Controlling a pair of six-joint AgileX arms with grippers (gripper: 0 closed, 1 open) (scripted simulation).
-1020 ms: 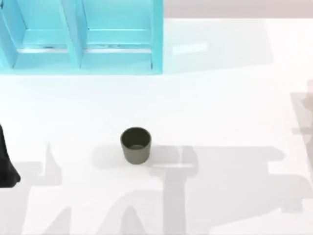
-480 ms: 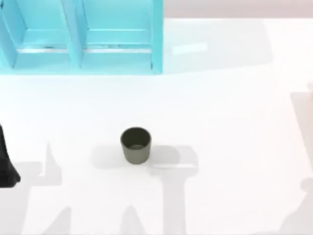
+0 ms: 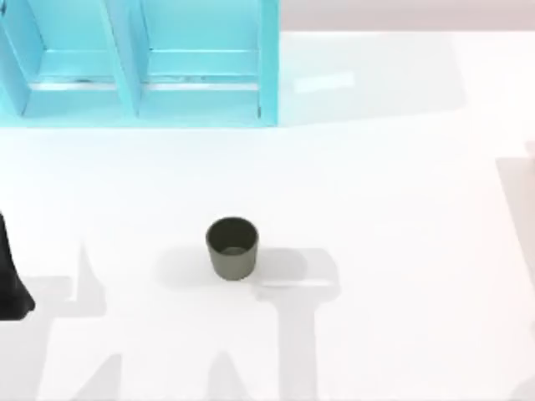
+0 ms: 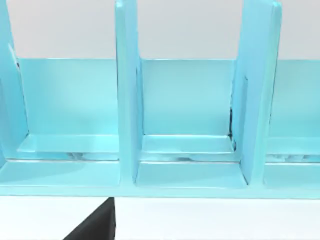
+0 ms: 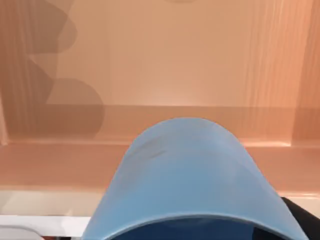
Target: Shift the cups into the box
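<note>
White table [image 3: 393,167]; turquoise shelf [image 3: 142,67] far left, olive cup [image 3: 231,247] centre.

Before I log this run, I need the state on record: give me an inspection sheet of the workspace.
Surface: white table, crossed by grey arm shadows.
Job's things: dark olive-grey cup upright near the table's middle, untouched; blue cup close under the right wrist camera, in front of an orange box.
Clutter: nothing seen.
Grippers: left arm parked at the table's left edge; the right gripper appears to carry the blue cup, a judgement from the wrist view.
Cables: nothing seen.
Surroundings: light blue shelf with upright dividers at the table's far left.
</note>
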